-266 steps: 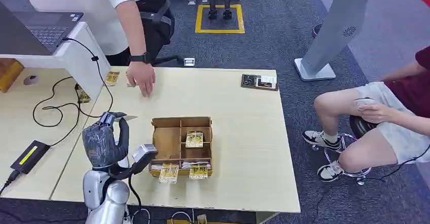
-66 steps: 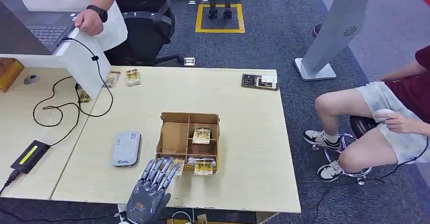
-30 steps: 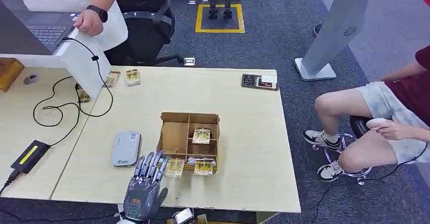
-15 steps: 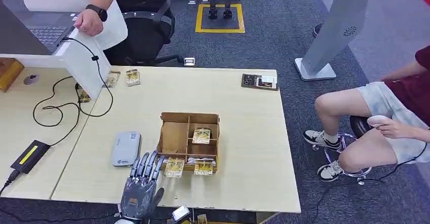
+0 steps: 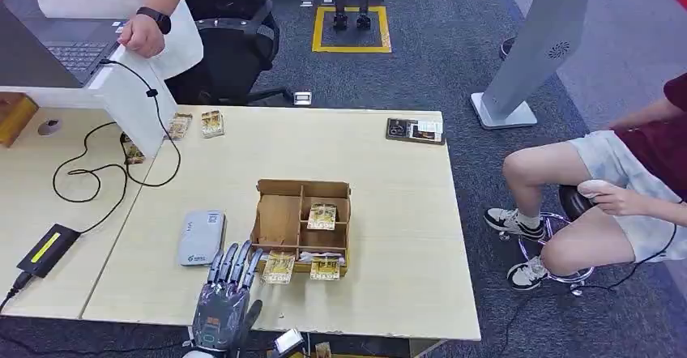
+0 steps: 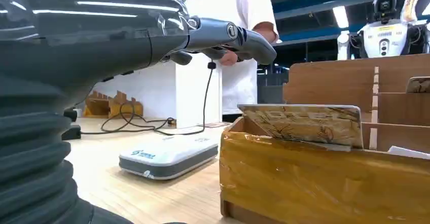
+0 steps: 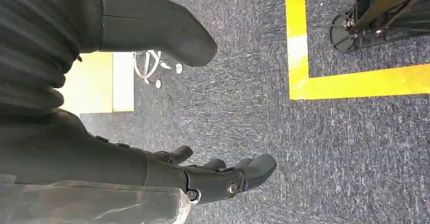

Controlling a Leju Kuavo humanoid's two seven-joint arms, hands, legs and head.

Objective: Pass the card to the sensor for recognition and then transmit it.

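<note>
Half left hand (image 5: 220,305) cut off, empty.

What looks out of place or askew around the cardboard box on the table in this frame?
Two cards in the front compartments of the cardboard box lean out over its front wall rather than standing inside, the left one tilted. A third card sits neatly inside. Nothing looks spilled or damaged.

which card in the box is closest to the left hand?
The front-left card, leaning in the cardboard box's near row, right beside the left hand. The front-right card and middle-compartment card sit farther away.
</note>
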